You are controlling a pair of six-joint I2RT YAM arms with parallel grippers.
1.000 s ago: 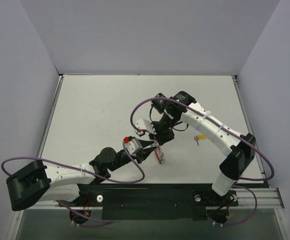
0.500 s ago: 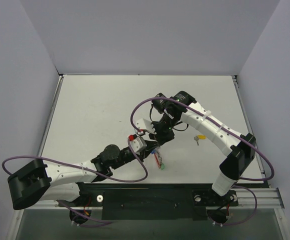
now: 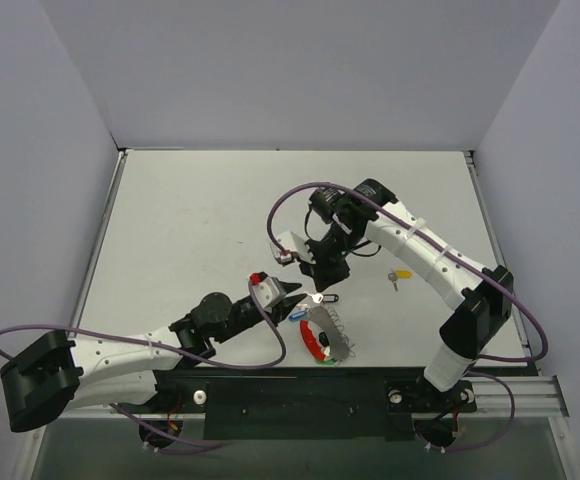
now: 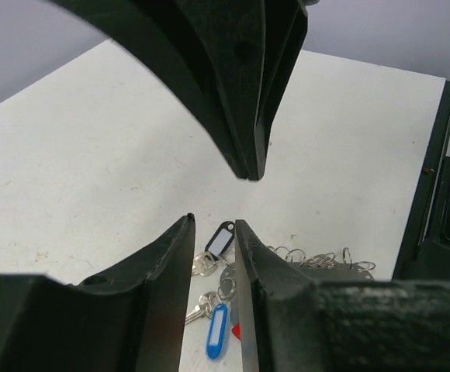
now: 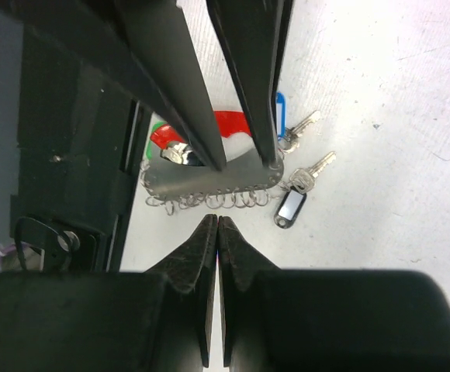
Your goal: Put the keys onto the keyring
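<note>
The keyring lies flat near the table's front edge, a red arc joined to a grey metal piece with a row of small rings. Attached beside it are a black-tagged key and a blue-tagged key. A green tag shows at its near end. A yellow-capped key lies apart to the right. My left gripper hovers open above the tagged keys, nothing between its fingers. My right gripper is shut and empty, just above the ring.
The black base rail runs along the table's near edge, close in front of the keyring. Purple cables loop beside both arms. Grey walls enclose the white table on three sides.
The keyring, earlier hanging between the two grippers, now lies flat on the table with its keys spread. The left gripper is still open and at about the same height.
</note>
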